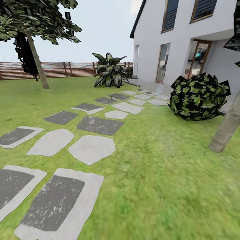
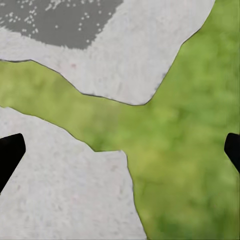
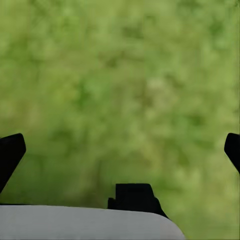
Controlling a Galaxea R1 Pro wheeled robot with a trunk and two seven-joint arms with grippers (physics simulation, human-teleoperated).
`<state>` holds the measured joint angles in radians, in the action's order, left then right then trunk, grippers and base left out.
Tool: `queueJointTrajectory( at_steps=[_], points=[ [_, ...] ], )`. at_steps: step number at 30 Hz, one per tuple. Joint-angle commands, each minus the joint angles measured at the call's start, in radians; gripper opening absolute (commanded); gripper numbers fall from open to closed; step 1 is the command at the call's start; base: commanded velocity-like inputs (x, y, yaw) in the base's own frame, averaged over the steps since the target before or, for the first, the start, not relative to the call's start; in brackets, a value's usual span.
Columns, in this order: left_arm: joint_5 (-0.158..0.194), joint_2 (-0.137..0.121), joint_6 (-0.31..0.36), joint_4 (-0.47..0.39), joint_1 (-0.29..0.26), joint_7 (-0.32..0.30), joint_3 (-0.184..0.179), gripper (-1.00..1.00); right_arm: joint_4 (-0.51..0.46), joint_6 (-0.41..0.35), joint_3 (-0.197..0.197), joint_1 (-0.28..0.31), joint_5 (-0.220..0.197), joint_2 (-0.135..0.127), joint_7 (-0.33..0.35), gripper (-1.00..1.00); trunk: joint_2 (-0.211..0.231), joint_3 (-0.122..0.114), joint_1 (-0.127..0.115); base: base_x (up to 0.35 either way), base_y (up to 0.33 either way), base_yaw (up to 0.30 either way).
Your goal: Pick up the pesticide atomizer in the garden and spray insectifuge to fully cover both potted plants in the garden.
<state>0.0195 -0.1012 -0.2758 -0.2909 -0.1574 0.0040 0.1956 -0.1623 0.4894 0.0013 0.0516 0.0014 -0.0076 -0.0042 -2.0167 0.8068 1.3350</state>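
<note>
I am in the garden, on its green lawn [image 1: 160, 156], beside a path of grey stepping stones [image 1: 91, 148]. The pesticide atomizer and the potted plants are in view. In the left wrist view my left gripper [image 2: 120, 150] is open, with nothing between its dark fingertips [image 2: 10, 150], above pale paving stones [image 2: 60, 190] and grass. In the right wrist view my right gripper [image 3: 120, 150] is open and empty over plain grass [image 3: 120, 90].
The stone path runs ahead to a white house [image 1: 180, 36] with glass doors. A broad-leaved striped plant [image 1: 110, 71] stands at the path's far end. A dark leafy bush [image 1: 199, 96] and a tree trunk [image 1: 226, 128] are at the right. A tree [image 1: 36, 56] and a brown slat fence [image 1: 63, 69] stand at the back left.
</note>
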Motion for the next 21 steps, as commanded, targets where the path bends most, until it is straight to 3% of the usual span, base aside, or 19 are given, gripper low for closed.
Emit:
queueJointTrajectory(
  at_steps=[1, 21],
  points=[
    [0.002, 0.0, -0.003, 0.001, -0.001, 0.0, 0.0, 1.0, 0.001, 0.003, 0.0, 0.001, 0.0, 0.0, 0.0, 1.0, 0.0, 0.001, 0.0, 0.34, 0.0, 0.0],
    [0.002, -0.002, -0.004, 0.001, -0.001, 0.0, 0.0, 1.0, 0.0, 0.003, 0.0, 0.001, 0.0, 0.0, 0.0, 1.0, 0.0, 0.001, 0.0, 0.34, 0.0, 0.0]
  ],
)
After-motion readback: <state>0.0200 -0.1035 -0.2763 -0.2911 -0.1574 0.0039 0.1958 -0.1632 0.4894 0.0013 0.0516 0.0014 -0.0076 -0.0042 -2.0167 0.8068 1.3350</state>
